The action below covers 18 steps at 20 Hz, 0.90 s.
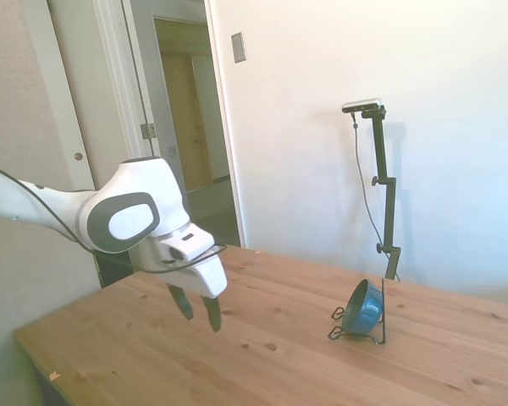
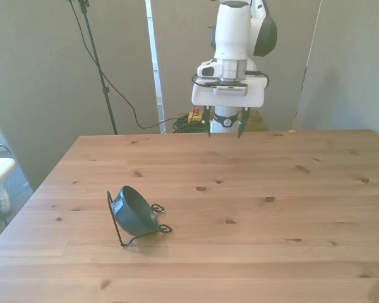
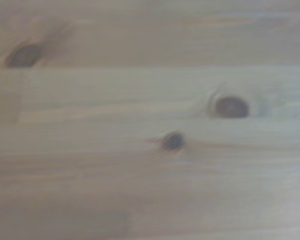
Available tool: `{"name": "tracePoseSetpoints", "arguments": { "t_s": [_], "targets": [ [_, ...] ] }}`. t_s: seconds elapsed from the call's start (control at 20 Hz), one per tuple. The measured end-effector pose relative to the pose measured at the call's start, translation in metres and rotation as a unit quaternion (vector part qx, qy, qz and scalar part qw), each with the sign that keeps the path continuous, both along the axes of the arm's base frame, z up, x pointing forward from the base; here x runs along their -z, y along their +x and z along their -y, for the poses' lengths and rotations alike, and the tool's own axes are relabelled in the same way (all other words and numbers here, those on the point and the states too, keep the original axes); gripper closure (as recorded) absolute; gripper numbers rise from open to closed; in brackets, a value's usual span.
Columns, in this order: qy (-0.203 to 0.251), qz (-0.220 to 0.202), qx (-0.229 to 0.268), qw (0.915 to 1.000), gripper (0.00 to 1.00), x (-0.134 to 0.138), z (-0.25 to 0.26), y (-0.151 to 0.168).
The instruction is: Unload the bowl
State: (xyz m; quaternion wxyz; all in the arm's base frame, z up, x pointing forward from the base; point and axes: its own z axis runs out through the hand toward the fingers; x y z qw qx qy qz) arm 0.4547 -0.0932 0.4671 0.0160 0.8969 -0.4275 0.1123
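Pine boards of the table (image 2: 252, 189) fill the foreground, a doorway and pale walls behind in the side view. Above the far edge my gripper (image 2: 224, 128) hangs clear of the wood, fingers parted with nothing between them. From the table's centre in the front view, the bowl (image 2: 134, 211) sits at about eight o'clock, tipped on its side against a thin black wire rack (image 2: 121, 224), well apart from my gripper. My wrist camera catches only blurred planks and dark knots.
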Motion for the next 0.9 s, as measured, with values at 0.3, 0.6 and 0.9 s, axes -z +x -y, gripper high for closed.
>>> {"name": "tracePoseSetpoints", "arguments": {
  "t_s": [0.3,0.6,0.9],
  "targets": [
    [-0.069,0.013,0.013,0.9974,0.00,-0.025,0.058,0.057],
    [-0.122,0.017,0.052,0.9910,0.00,-0.026,0.110,0.105],
    [-0.156,0.041,0.085,0.9833,0.00,-0.036,0.131,0.148]
  ]
}}
